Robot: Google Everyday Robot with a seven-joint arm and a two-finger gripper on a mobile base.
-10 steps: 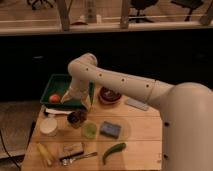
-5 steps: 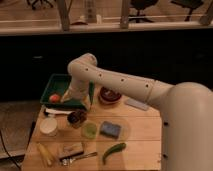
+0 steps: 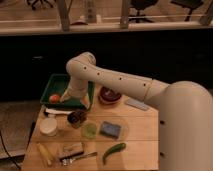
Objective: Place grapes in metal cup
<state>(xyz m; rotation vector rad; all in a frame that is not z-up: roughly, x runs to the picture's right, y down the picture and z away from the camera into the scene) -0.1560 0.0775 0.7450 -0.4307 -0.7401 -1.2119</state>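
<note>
Dark purple-brown grape bunch [image 3: 76, 117] sits on the wooden worktop [image 3: 135, 140], just beside the translucent green cup [image 3: 90, 130] and near the white bowl [image 3: 48, 126]; dull grey metal cup not separable from that dark lump. Pale robot gripper [image 3: 75, 98] hangs over the front edge of the green tray [image 3: 52, 82], near the grape bunch; jaws are wide open. Risk: off-centre descent knocks the translucent green cup, or the bunch snags a rim and rolls off.

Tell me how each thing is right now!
End effector: well above the tray's front edge.
Fruit: lying in the tray.
Metal cup: upright on the table, contents unclear.
Green cup: upright, beside it.
White bowl: upright.
Red bowl: upright.
Pepper: lying flat.
</note>
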